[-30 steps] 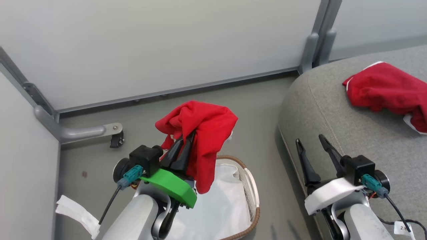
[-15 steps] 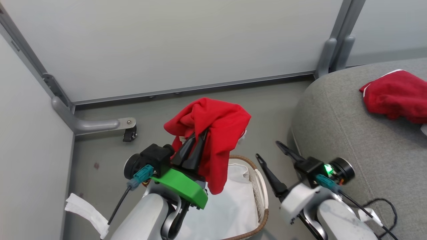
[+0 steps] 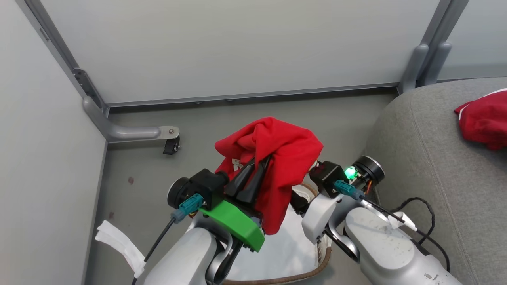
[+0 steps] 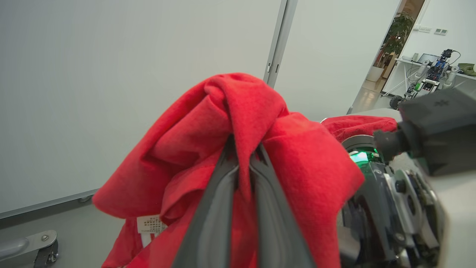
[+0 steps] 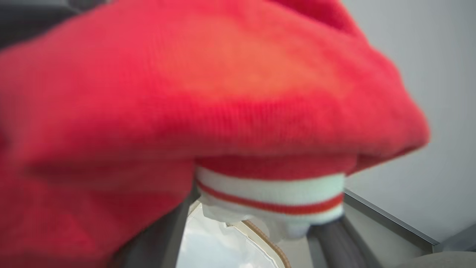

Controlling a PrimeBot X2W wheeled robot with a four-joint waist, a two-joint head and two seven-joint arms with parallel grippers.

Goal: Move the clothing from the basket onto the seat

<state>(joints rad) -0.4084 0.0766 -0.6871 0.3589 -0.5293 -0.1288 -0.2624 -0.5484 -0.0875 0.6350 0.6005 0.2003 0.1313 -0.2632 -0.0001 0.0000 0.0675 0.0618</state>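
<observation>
Above the basket (image 3: 291,253), the left hand (image 3: 261,163) pinches a red garment (image 3: 287,148). A second garment (image 3: 485,122) lies on the seat (image 3: 435,166), right of the basket.

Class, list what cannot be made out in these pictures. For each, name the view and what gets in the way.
- Right gripper's fingers: right wrist view, tips covered by the blurred held garment.
- Basket: head view, inside partly hidden by the held garment; the bottom edge cuts it off.
- Second garment on the seat: head view, cut off by the right edge.
- Label: left wrist view, print too small to read.
</observation>
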